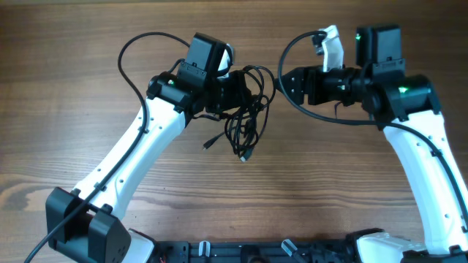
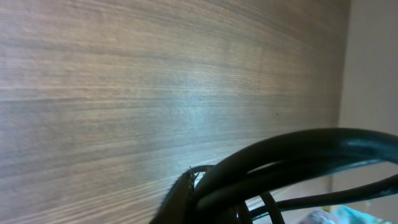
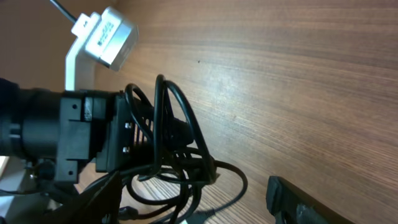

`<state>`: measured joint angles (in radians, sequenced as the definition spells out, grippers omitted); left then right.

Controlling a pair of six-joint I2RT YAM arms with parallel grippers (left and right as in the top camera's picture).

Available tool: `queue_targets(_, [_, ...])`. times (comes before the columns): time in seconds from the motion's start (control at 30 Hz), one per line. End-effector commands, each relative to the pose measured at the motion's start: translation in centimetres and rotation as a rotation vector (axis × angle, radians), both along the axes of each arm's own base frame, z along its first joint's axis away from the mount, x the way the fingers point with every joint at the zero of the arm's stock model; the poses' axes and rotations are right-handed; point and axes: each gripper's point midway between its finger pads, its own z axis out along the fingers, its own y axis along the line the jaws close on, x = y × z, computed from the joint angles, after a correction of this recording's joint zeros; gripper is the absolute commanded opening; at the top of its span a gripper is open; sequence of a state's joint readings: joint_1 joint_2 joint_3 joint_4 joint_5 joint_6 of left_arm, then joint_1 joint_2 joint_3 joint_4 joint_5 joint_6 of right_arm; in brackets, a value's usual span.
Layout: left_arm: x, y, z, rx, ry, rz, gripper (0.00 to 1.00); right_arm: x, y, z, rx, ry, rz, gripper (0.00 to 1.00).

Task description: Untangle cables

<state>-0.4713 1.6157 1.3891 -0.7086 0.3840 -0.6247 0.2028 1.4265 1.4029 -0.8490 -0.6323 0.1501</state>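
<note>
I've got the left fingers (image 1: 235,89) clenched on the cables (image 1: 247,128), holding the knot over the counter (image 1: 329,190) so its loops hang loose for my right fingers (image 3: 297,200), spread empty nearby.

L-wrist view: cables (image 2: 292,155) blurred, cropped at btm/right edges. R-wrist view: right gripper (image 3: 199,205) fingers (image 3: 308,202) cut off by btm edge.

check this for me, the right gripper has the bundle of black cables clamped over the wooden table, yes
Not quite. It is the left gripper that has the cables clamped over the wooden table, as the overhead view shows. The right gripper sits open beside the bundle, holding nothing.
</note>
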Motion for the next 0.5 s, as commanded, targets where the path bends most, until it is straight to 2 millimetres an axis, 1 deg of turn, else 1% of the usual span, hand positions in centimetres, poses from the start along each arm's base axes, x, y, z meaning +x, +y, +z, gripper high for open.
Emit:
queue_targets(0.0, [-0.5, -1.0, 0.8, -0.080, 0.045, 0.007, 0.04, 0.6, 1.1, -1.6, -0.066, -0.012, 0.046, 0.78])
queue_targets(0.13, [-0.6, -1.5, 1.3, -0.109, 0.042, -0.012, 0.04, 1.0, 2.8, -2.3, -0.076, -0.040, 0.099, 0.78])
queue_targets(0.23, [-0.7, -2.0, 1.7, -0.136, 0.042, -0.033, 0.04, 1.9, 3.2, -3.2, -0.076, -0.038, 0.101, 0.77])
queue_targets(0.27, [-0.9, -2.3, 1.9, -0.154, 0.045, -0.048, 0.04, 2.7, 3.1, -3.7, -0.086, -0.039, 0.085, 0.76])
queue_targets(0.37, [-1.3, -2.9, 2.4, -0.193, 0.052, -0.080, 0.04, 4.7, 2.0, -5.2, -0.137, -0.013, -0.040, 0.61])
queue_targets(0.4, [-1.4, -3.0, 2.5, -0.200, 0.056, -0.086, 0.04, 5.6, 1.2, -6.1, -0.166, 0.013, -0.114, 0.40])
queue_targets(0.47, [-1.4, -2.9, 2.5, -0.199, 0.055, -0.085, 0.04, 6.7, -1.1, -7.3, -0.224, 0.070, -0.301, 0.17])
